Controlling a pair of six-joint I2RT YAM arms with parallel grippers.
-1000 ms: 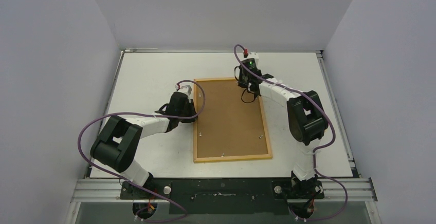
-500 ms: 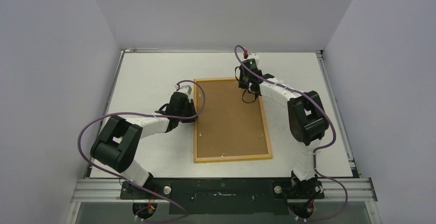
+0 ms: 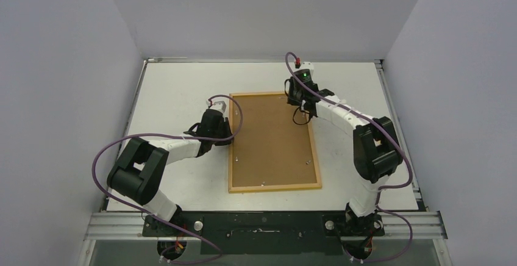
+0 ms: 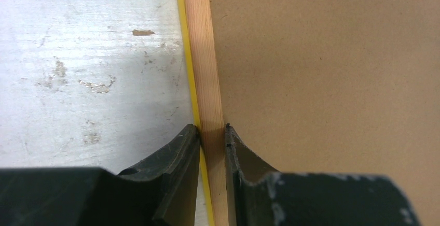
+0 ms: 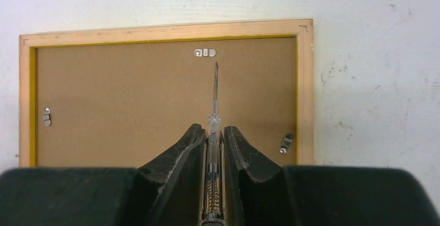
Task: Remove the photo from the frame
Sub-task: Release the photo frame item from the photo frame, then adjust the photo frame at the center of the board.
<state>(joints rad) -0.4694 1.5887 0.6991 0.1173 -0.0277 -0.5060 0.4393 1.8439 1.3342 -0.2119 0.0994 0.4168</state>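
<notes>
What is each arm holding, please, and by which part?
The left gripper clamps the frame by its wooden rim; the right gripper, the screwdriver by its handle end.

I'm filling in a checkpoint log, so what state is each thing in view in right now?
frame: face down on the table, backing up.
backing: seated inside the rim.
tabs: six visible; of the three seen up close, two along their rim, one tilted.
screwdriver: held, tip aimed toward the short-edge tab.
left gripper: shut on the frame's rim.
right gripper: shut on the screwdriver.
photo: not in view.
</notes>
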